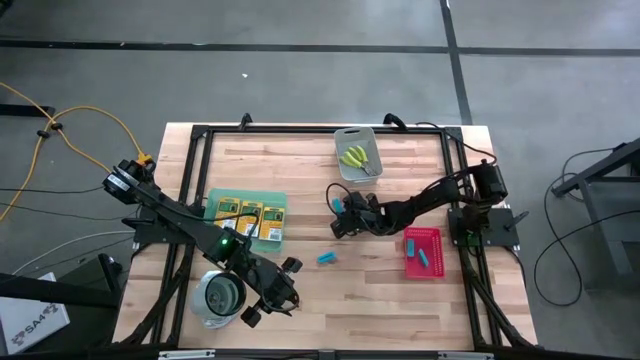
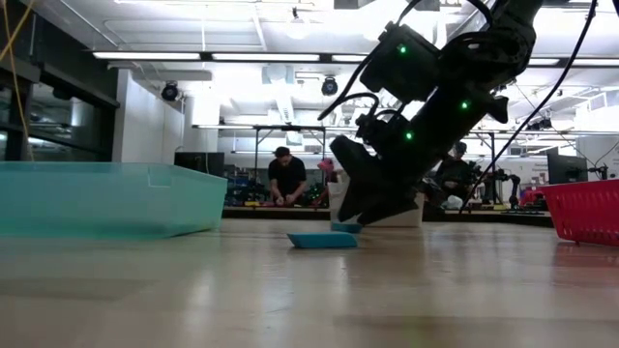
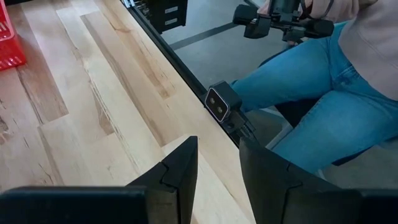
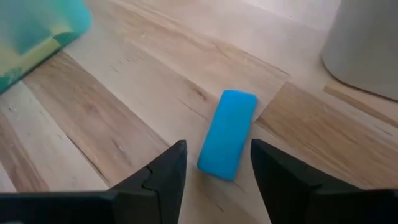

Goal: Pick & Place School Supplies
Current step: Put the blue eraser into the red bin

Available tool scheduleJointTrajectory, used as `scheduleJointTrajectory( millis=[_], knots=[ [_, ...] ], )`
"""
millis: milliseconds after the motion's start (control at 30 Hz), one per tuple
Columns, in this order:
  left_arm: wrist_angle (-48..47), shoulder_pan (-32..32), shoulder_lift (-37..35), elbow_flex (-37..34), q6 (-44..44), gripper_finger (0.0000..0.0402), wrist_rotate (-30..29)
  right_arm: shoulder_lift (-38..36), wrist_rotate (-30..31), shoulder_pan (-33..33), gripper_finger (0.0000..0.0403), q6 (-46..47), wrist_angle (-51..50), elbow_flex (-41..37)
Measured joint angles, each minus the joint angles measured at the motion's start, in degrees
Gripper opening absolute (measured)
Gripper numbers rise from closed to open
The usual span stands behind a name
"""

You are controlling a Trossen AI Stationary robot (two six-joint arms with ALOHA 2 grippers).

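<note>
My right gripper [image 4: 214, 174] [image 1: 343, 217] is open and low over the table's middle. Its fingers stand on either side of the near end of a light-blue block [image 4: 227, 134] that lies flat on the wood, with a gap on each side. A second blue block [image 1: 326, 258] [image 2: 322, 240] lies nearer the near edge. Three crayon boxes [image 1: 248, 219] lie in the green tray. Two yellow-green tools [image 1: 356, 158] lie in the grey bin. Blue blocks [image 1: 424, 252] sit in the red tray. My left gripper [image 3: 217, 180] [image 1: 272, 292] is open near the table's near edge, holding nothing.
A round metal cup [image 1: 218, 297] stands just left of my left gripper. The green tray's wall [image 4: 37, 25] and the grey bin's wall [image 4: 367, 43] flank the right gripper's block. A seated person's leg [image 3: 311, 93] shows beyond the near table edge. Bare wood lies between the trays.
</note>
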Motion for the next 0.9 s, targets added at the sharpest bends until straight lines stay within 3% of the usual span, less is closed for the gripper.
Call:
scheduleJointTrajectory(
  millis=[533,900],
  knots=[
    [0.0,0.0,0.0,0.0,0.0,0.0115,0.1,3.5,0.6,-1.2,0.0167,-0.1,3.8,0.2],
    [0.0,0.0,0.0,0.0,0.0,0.0115,0.2,3.6,0.8,-1.3,0.0086,0.0,3.6,0.1]
  ],
)
